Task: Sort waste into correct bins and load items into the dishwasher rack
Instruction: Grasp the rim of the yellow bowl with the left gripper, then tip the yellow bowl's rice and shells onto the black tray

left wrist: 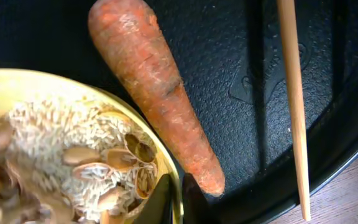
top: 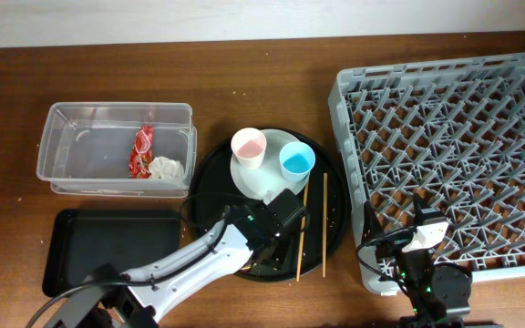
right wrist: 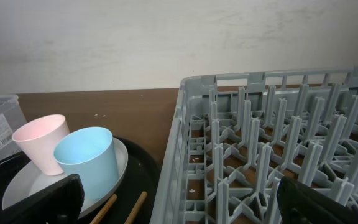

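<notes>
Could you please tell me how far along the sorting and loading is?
Done: the red wrapper and white tissue lie in the clear tub. In hand: the left end effector grips the rim of the yellow bowl holding food scraps. Left: the carrot, pink cup, blue cup, plate and chopsticks sit on the round tray; the dishwasher rack looks empty, and the right end effector hangs open.

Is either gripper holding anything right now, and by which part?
The left gripper is pinched on the rim of the yellow bowl, on the side nearest the carrot. The right gripper is open and holds nothing.
</notes>
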`<state>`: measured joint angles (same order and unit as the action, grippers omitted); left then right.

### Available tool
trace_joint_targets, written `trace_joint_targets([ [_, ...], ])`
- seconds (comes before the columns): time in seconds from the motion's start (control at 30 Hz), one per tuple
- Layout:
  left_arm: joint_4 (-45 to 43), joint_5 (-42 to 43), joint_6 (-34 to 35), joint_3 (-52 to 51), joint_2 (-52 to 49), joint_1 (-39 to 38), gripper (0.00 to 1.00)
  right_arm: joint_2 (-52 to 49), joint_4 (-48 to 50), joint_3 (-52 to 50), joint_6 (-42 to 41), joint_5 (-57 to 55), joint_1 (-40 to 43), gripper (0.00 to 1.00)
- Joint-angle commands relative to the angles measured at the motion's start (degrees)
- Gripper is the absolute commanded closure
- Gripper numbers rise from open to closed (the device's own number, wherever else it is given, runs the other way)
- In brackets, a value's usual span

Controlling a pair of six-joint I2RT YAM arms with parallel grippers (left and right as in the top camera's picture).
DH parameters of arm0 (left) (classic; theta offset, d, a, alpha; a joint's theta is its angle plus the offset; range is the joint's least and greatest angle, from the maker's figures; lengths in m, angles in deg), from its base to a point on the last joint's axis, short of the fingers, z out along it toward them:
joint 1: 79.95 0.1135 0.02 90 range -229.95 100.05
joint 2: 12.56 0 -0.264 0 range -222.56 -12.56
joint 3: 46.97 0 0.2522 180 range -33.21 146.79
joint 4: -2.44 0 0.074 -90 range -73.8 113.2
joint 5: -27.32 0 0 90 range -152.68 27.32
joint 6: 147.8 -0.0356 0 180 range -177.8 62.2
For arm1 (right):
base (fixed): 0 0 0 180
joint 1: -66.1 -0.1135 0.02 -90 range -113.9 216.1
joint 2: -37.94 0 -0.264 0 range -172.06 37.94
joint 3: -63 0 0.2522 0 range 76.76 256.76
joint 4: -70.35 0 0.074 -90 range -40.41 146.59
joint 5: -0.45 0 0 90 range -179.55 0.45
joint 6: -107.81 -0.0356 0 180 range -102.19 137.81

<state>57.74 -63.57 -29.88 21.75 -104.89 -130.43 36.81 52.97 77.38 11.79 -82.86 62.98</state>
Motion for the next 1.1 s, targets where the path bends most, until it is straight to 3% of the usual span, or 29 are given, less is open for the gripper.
trace_joint_targets([
  [0.0,-0.2,-0.2,-0.1,-0.8,-0.6,-0.2,0.96,0.3,-0.2,-0.3,-0.3,0.1,-0.3,0.02],
  [0.03,-0.1,-0.2,-0.1,-0.8,-0.6,-0.2,1.0,0.3,-0.2,-0.3,-0.3,0.1,-0.3,0.02],
  [0.2,3.0,0.0,-0.6,1.4,0.5,-0.1,1.0,0.3,-0.2,-0.3,-0.3,0.1,-0.3,0.02],
  [0.3,5.8,-0.7,-5.7,6.1,4.4,0.2,1.0,0.3,-0.2,-0.3,-0.3,0.1,-0.3,0.02],
  [0.5,13.8,-0.4,-5.7,8.0,11.5,8.3,1.0,0.3,-0.2,-0.3,-0.3,0.1,-0.3,0.02],
  [0.77,25.7,4.6,-11.2,8.0,23.2,29.2,1.0,0.3,-0.2,-0.3,-0.3,0.1,-0.3,0.02],
  [1.07,26.6,20.0,-22.6,7.5,30.0,60.1,1.0,0.3,-0.2,-0.3,-0.3,0.1,-0.3,0.02],
])
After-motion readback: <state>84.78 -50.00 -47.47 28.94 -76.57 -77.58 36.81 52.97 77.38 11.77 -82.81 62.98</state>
